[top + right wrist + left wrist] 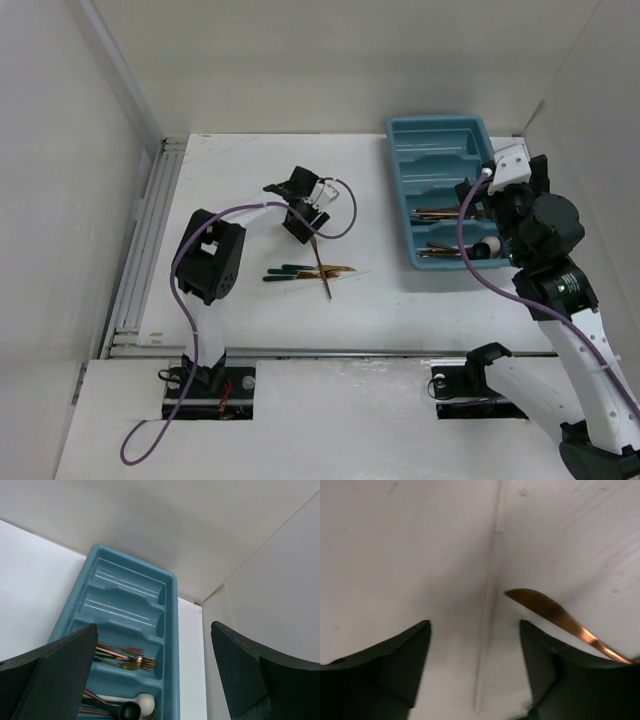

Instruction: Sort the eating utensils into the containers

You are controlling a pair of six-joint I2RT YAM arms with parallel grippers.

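My left hand [475,626]: fingers apart, a clear plastic utensil between them. It hangs low over the white tabletop [230,180], in the middle of the top view.
Copper utensil [545,609]: one. Its tip lies just beside my left hand's right finger. I cannot tell if they touch.
Green-handled utensils [285,270]: three that I can count, lying side by side just below my left hand in the top view. The copper one crosses them. They overlap, so there may be more.
My right hand [154,625]: fingers wide apart, holding nothing, above the right edge of the tray [171,630].
Tray: one, teal-blue, at the upper right of the top view. I count four compartments in the right wrist view.
In the tray: two forks [140,660] that I can count in the third compartment. One cream-white spoon [144,700] and one black round-headed spoon [129,710] in the nearest.
Edges: white walls [100,150] stand at the left, back and right. The tray sits near the right wall.
Room: white tabletop shows between the loose utensils and the tray, which are well apart.
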